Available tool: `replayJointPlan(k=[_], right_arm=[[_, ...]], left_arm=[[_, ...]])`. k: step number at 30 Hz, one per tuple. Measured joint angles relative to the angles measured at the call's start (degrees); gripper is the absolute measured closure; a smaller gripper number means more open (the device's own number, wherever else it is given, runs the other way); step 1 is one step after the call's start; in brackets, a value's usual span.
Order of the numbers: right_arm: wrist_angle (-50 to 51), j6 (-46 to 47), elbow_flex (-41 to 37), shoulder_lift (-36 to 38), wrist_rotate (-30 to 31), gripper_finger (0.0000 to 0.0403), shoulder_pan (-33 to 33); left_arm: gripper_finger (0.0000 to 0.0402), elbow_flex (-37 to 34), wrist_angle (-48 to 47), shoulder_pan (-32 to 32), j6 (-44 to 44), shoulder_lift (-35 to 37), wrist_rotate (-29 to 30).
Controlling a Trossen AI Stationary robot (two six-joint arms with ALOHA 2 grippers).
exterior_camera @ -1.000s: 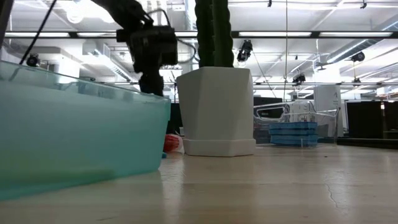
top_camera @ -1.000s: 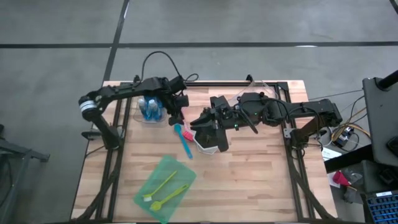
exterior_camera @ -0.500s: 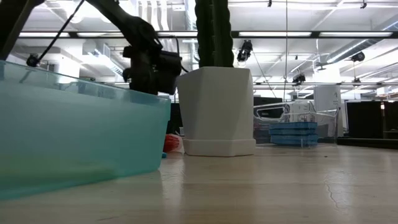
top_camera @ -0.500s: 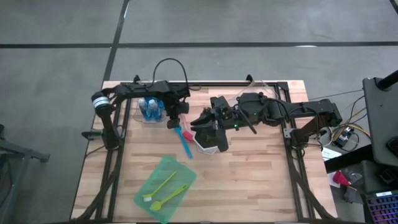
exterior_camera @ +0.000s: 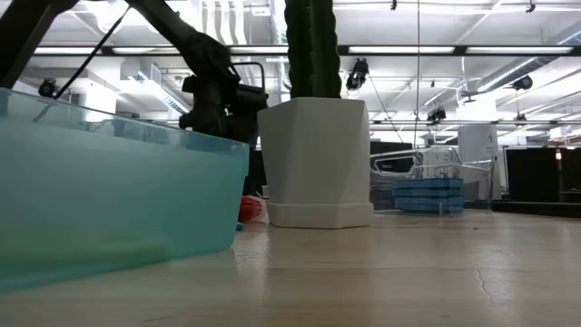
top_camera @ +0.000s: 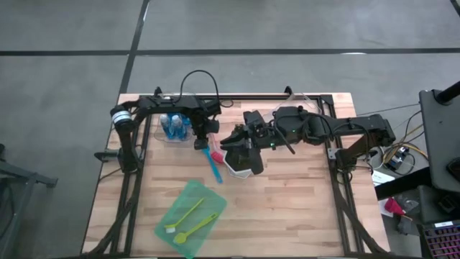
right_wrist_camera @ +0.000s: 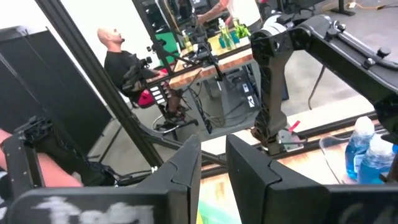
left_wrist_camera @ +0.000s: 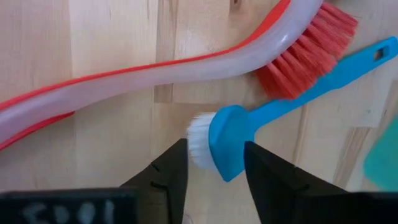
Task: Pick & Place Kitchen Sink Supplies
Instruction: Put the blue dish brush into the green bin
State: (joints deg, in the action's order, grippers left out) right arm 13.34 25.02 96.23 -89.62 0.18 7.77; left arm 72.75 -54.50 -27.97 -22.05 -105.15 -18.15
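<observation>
- The left gripper [left_wrist_camera: 214, 163] has swung in from beside the bottles and dropped low over the brushes; its fingers [left_wrist_camera: 168, 171] now stand apart on either side of the blue brush [left_wrist_camera: 261, 121] head, not yet pinching it.
- I take that as the start of a pick: the jaws have narrowed a little over the last second, so the blue brush looks to be next.
- The red brush [left_wrist_camera: 186, 65] lies just beyond, its bristles touching the blue handle; a sloppy close could nudge it.
- The right gripper [right_wrist_camera: 211, 165] hangs up over the white pot [top_camera: 243, 162], tilted toward the room, with a narrow gap between its fingers and nothing in it. It has barely moved.
- Count from above: the bottles [top_camera: 175, 126] sit clustered in a clear holder near the table's [top_camera: 287, 208] far-left corner; I can make out at least two, the arm covers the rest.
- Brushes: one red, one blue at mid-table; two lime brushes [top_camera: 190, 220] lying in the green bin [top_camera: 172, 216] nearer the front. I see no yellow one.
- One cactus [exterior_camera: 309, 45] in the pot.
- A teal bin wall [exterior_camera: 109, 200] fills the low view; I cannot tell sponges apart.
</observation>
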Motion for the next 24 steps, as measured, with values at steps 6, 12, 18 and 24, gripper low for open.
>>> replayJointPlan(k=[6, 12, 18, 24], right_arm=[[0.00, 0.02, 0.00, 0.00, -0.02, 0.0320, 0.04], [0.00, 0.02, 0.00, 0.00, -0.02, 0.0312, 0.04], [-0.02, 0.24, 0.00, 0.00, -0.02, 0.0319, 0.04], [-0.19, 0.30, 0.00, -0.01, -0.04, 0.0329, 0.09]], left_arm=[[0.0321, -0.19, 0.54, 0.00, -0.41, -0.48, -0.03], [0.0391, -0.30, 0.58, 0.00, -0.32, -0.48, -0.61], [0.0398, 1.67, -1.38, -0.07, -0.50, 0.68, 0.00], [0.0400, 6.03, -5.38, -0.11, -1.50, 2.50, 1.00]])
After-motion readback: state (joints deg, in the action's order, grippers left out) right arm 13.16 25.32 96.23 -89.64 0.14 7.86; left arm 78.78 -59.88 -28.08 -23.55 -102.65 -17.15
